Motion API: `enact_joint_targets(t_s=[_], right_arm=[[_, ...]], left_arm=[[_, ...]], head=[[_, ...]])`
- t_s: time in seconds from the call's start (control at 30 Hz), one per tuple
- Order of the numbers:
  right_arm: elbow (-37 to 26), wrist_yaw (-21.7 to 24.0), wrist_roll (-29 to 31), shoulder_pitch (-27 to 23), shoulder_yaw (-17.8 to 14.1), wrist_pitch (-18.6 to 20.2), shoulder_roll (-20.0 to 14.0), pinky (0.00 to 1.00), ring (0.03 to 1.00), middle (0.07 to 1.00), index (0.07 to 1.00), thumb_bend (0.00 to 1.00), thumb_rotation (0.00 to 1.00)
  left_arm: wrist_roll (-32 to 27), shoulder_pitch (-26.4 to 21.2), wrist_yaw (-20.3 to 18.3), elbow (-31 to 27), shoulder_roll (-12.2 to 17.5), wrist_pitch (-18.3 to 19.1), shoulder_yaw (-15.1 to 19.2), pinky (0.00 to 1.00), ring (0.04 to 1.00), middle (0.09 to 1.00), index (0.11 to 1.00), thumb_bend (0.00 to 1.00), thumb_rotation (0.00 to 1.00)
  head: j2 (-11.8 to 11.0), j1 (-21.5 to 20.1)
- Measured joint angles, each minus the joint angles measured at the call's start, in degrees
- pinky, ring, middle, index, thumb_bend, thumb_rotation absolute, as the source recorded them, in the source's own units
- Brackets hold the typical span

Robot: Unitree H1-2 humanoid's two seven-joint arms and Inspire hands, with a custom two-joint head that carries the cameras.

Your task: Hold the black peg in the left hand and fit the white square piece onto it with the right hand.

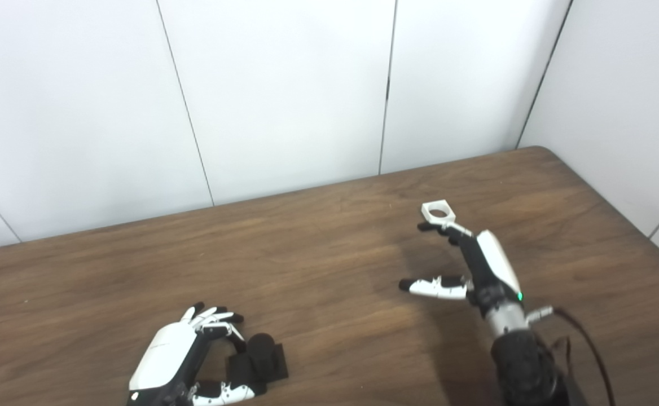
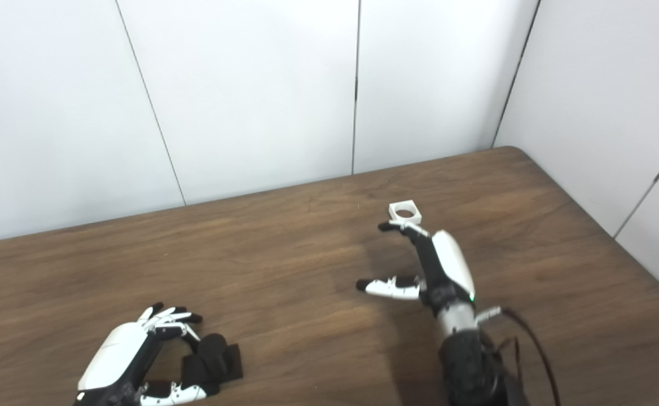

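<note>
Early days here, pretty much the reach-and-grab step on both sides, nothing held yet by the look of it. Left hand (image 1: 180, 352) down at the near edge of the wooden table (image 1: 318, 270), fingers curled but spread around the black peg (image 1: 259, 361), thumb reaching in under it. Hard to say whether touching or just beside, but not clamped. Peg sitting upright on its dark square base, flat on the wood.

Over on the right, white square piece (image 1: 438, 212) lying flat on the table, well apart from the peg, round hole facing up. Right hand (image 1: 470, 265) stretched toward it, fingers apart, fingertips right at its near edge, thumb stuck out sideways. No pinch yet.

Next up, probably: close left around the peg, pinch the white piece by its sides without covering the hole, then lift both and line up hole over peg.
</note>
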Motion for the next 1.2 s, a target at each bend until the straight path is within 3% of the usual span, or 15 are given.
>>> enact_joint_targets(t_s=[0.17, 0.3, 0.47, 0.6, 0.9, 1.2], right_arm=[[0.11, 3.31, -2.36, -2.63, 1.64, 0.78, -4.7, 0.84, 0.892, 0.866, 0.701, 0.84, 0.16], [0.78, 6.07, -3.37, -4.73, 2.32, 2.54, -6.61, 0.85, 0.916, 0.874, 0.694, 0.86, 0.16], [4.83, 9.35, -5.78, -7.93, 4.85, 2.71, -10.65, 0.99, 0.96, 0.904, 0.694, 0.85, 0.19], [6.34, 11.87, -7.09, -10.61, 5.88, 3.04, -13.75, 1.0, 0.981, 0.922, 0.692, 0.86, 0.2], [15.77, 18.33, -10.1, -17.46, 12.42, 2.71, -18.89, 1.0, 1.0, 0.95, 0.705, 0.88, 0.21], [22.7, 20.25, -11.88, -23.63, 15.82, 2.36, -21.97, 1.0, 1.0, 0.966, 0.697, 0.91, 0.22]], left_arm=[[0.0, 0.02, -0.2, -0.24, 0.2, -0.01, 0.04, 1.0, 0.882, 0.797, 0.486, 0.52, 0.05], [0.0, 0.01, -1.02, -0.66, 0.5, -0.01, 0.23, 1.0, 0.884, 0.795, 0.487, 0.52, 0.05], [0.0, 0.07, -1.2, -0.82, 0.52, -0.01, 0.32, 1.0, 0.885, 0.796, 0.486, 0.52, 0.05], [0.0, 0.31, -1.23, -0.95, 0.52, -0.01, 0.6, 1.0, 0.884, 0.793, 0.486, 0.52, 0.05], [0.0, 0.56, -1.63, -1.41, 0.52, 0.03, 1.04, 1.0, 0.884, 0.796, 0.486, 0.52, 0.05], [-0.2, 0.75, -1.99, -1.77, 0.62, 0.06, 1.41, 1.0, 0.883, 0.794, 0.486, 0.52, 0.05]], head=[[0.7, -0.88], [1.06, -1.06], [1.41, -1.14], [1.67, -1.32], [2.02, -0.88], [2.29, -0.79]])
